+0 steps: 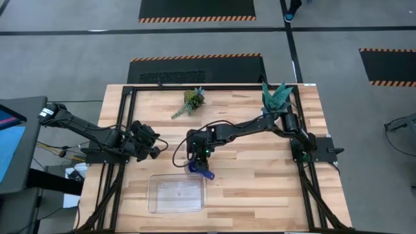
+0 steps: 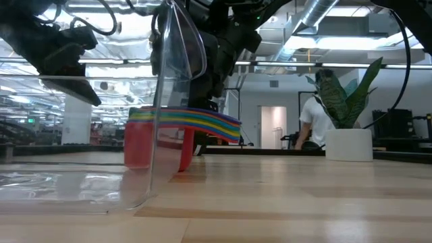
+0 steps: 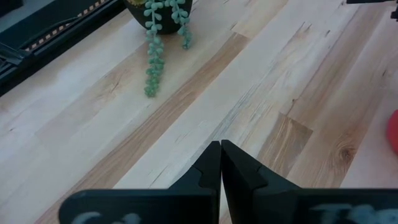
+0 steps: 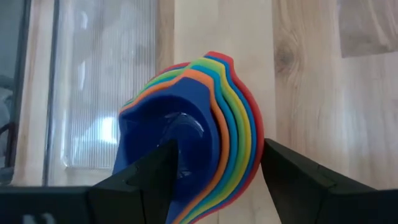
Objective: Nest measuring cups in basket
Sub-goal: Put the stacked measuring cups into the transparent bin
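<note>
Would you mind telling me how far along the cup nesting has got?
Done: the measuring cups already sit nested in one stack. In hand: the right end effector straddles that stack on the table beside the basket. Left: putting the stack into the basket, which looks empty. The left end effector waits shut, off to the side.

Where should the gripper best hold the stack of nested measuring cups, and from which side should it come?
Probably at the rim of the measuring cups, coming from above. They are already nested and sit upright on the table beside the basket, so the open top is free. The right gripper is placed so: one finger inside the blue top cup, the other outside the stack's wall. The handles fan out sideways.
</note>
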{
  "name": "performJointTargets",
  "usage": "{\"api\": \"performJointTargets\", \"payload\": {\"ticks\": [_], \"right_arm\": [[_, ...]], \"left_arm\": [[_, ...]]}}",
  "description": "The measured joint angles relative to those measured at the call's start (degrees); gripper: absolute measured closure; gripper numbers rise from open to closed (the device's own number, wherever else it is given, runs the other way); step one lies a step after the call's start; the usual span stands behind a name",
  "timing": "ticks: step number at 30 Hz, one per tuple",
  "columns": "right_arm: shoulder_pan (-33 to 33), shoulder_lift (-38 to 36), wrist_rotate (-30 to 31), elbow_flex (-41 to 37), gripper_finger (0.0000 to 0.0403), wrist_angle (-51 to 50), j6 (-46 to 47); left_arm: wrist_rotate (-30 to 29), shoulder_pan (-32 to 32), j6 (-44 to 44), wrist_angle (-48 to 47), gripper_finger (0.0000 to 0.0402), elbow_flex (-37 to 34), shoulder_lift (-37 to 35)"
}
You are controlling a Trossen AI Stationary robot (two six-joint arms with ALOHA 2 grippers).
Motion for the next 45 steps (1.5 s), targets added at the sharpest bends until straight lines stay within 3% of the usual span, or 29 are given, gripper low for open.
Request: {"api": "performJointTargets", "payload": {"ticks": [10, 25, 36, 45], "right_arm": [[0.31, 0.0, 0.0, 0.0, 0.0164, 0.23, 0.36], [-0.14, 2.05, -3.29, 0.09, 0.0307, 2.95, 2.89], [-0.32, 1.99, -3.13, 0.1, 0.0316, 2.77, 2.88], [-0.74, 2.25, 0.69, 6.06, 0.0319, -6.01, -0.4]], "left_arm": [[0.0, 0.02, 0.0, 0.0, 0.0401, 0.0, 0.0], [-0.02, 0.02, 0.0, 0.0, 0.0401, 0.0, 0.0], [-0.02, 0.02, 0.0, 0.0, 0.0401, 0.0, 0.0], [-0.04, 0.02, 0.04, -0.02, 0.0402, 0.0, 0.0]]}}
